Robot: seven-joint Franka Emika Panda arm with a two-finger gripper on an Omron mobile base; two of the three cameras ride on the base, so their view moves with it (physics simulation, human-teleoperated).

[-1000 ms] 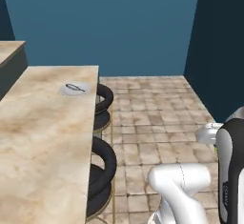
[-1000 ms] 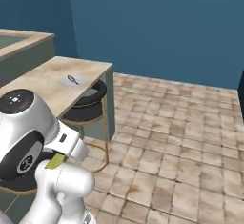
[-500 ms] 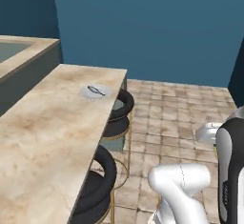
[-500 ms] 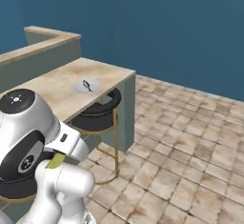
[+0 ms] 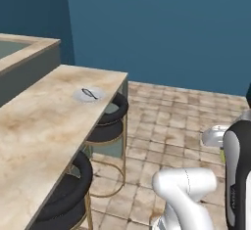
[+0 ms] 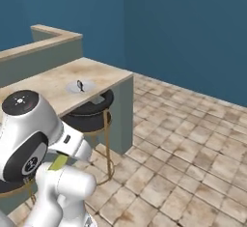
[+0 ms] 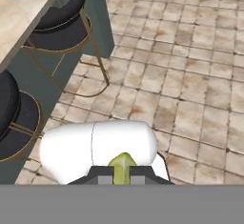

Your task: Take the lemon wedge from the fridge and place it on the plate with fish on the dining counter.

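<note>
1. One small lemon wedge (image 7: 123, 166) sits pinched in my hand (image 7: 122, 176), between my two dark finger tips. My hand is clenched tight on it, and its pointed end sticks up.
2. My plate with fish (image 5: 88, 94) is far from my hand. It lies ahead and off to my left, on the table (image 5: 39, 126).
3. Plate and table edge are close: the plate sits near the far end, just beside the side with the stools (image 5: 110, 121).
4. Two round black stools stand under that edge, so I think I should come in high, over the top.
5. Lots of open tiled floor (image 6: 193, 148) lies to my right, with room to swing.
</note>
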